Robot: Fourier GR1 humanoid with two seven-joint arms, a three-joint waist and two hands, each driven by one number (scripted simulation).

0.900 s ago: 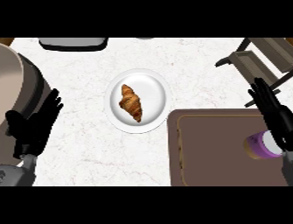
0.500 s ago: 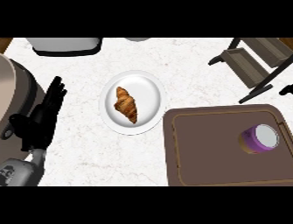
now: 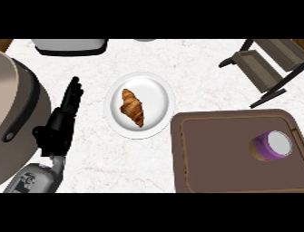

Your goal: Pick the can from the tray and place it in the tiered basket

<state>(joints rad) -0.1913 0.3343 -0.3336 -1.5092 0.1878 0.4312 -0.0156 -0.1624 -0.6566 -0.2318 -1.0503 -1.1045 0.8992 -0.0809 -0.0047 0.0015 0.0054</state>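
— White marbled counter (image 3: 201,59), seen steeply from the head view. Anything on it?
— Brown rectangular tray (image 3: 241,174) at lower right, with a purple can with a pale lid (image 3: 272,146) standing in its right half, near the right rim. Dark tiered basket (image 3: 275,68) at upper right, well apart from the can.
— And the middle?
— White round plate (image 3: 141,106) carrying a golden croissant (image 3: 133,107).
— Hands?
— Black left hand (image 3: 59,124) at left, fingers straight and pointing up, holding nothing, between the plate and a large beige pot (image 3: 7,104). Right hand nowhere visible.
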